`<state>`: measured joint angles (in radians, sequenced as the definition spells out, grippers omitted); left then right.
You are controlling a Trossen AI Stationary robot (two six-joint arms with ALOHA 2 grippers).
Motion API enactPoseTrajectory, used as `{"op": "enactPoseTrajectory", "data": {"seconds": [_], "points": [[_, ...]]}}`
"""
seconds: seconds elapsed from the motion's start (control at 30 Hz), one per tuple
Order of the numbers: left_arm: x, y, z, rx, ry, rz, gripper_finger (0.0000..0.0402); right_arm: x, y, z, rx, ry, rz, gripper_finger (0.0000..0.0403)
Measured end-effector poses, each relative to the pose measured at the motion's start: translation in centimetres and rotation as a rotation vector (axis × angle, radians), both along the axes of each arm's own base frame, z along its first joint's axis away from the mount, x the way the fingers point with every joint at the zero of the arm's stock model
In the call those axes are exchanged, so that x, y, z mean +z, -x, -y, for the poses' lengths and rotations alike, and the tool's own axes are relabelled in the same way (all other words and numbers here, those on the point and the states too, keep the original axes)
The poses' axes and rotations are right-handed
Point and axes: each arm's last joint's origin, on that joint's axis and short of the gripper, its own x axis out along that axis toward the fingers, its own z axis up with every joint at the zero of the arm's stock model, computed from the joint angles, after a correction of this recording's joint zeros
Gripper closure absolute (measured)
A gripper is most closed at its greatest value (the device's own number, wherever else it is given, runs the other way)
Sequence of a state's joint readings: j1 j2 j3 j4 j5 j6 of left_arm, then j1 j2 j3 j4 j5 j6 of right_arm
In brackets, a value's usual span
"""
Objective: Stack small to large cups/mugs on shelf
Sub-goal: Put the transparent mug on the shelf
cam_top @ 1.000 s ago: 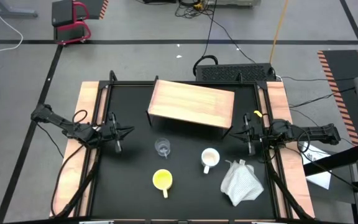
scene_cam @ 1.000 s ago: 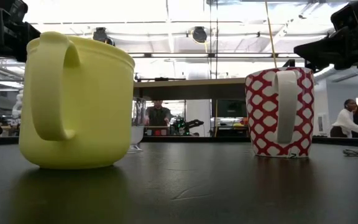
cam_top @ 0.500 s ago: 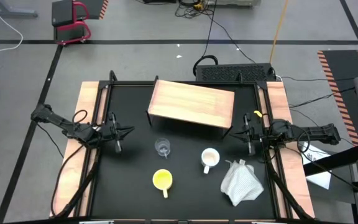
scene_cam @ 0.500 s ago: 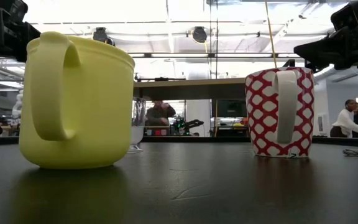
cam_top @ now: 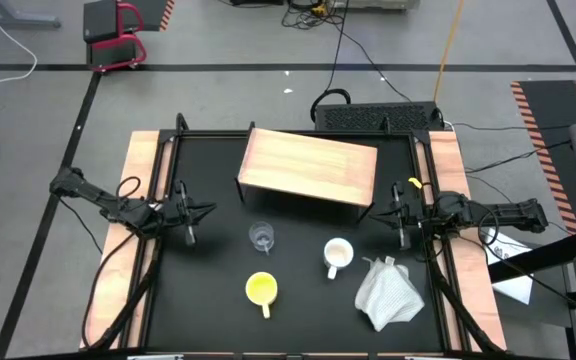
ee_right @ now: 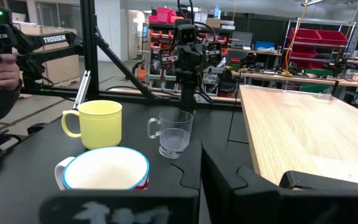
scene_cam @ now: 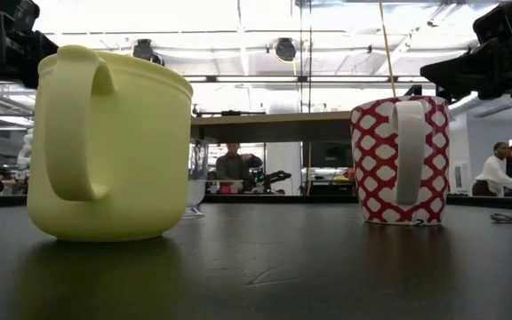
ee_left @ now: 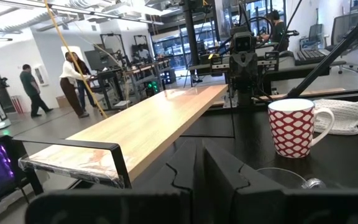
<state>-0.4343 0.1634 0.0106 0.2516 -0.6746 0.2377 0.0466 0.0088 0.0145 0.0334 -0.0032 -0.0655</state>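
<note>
Black counter (cam_top: 208,300) filled the middle of my overhead view, with the wooden shelf (cam_top: 310,166) at its far side as my landmark. In front of the shelf stood three empty vessels, well apart: the clear glass cup (cam_top: 261,237) nearest it, the red-and-white patterned mug (cam_top: 338,255) a little farther out, and the yellow mug (cam_top: 261,290) farthest. A white cloth (cam_top: 388,290) lay beside the patterned mug. My left end effector (cam_top: 194,211) hung off the shelf's left end, fingers nearly together and empty. My right end effector (cam_top: 400,216) hung off its right end, closed on nothing.
</note>
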Motion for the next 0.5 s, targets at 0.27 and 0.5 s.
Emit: {"op": "enactPoseTrajectory", "data": {"seconds": [0.27,0.5], "points": [[0.01,0.0,0.0,-0.001,0.007,0.002,0.0371,0.01,0.0,0.0,0.0,-0.035,-0.001,0.0403],[0.65,0.05,0.1,-0.051,0.062,0.075,0.0371,0.24,0.01,0.01,-0.002,0.004,0.025,0.0403]]}}
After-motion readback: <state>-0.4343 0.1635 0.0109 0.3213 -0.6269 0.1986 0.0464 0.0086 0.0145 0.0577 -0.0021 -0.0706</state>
